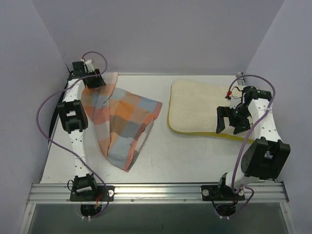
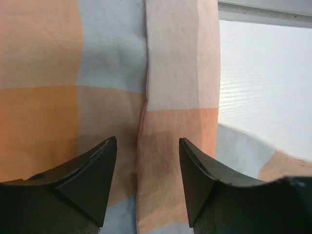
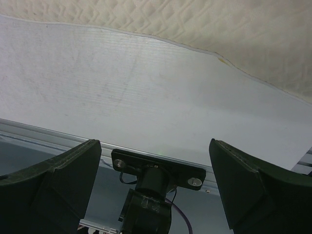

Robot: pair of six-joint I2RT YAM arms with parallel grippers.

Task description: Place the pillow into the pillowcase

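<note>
The checked pillowcase [image 1: 124, 122] lies crumpled on the left half of the table, stretching from the far left corner toward the front middle. The cream pillow [image 1: 195, 105] with its yellow edge lies flat at the right. My left gripper [image 1: 93, 82] is open at the pillowcase's far left end. In the left wrist view its jaws [image 2: 147, 146] stand either side of a folded cloth edge [image 2: 146, 97] without pinching it. My right gripper [image 1: 232, 123] is open and empty, above the pillow's near right part. In the right wrist view [image 3: 155, 146] the pillow [image 3: 195, 24] shows at the top.
White table [image 1: 161, 156] with grey walls at the back and on both sides. A metal rail [image 1: 156, 191] with the two arm bases runs along the front edge; the right base [image 3: 156, 180] shows between the right fingers.
</note>
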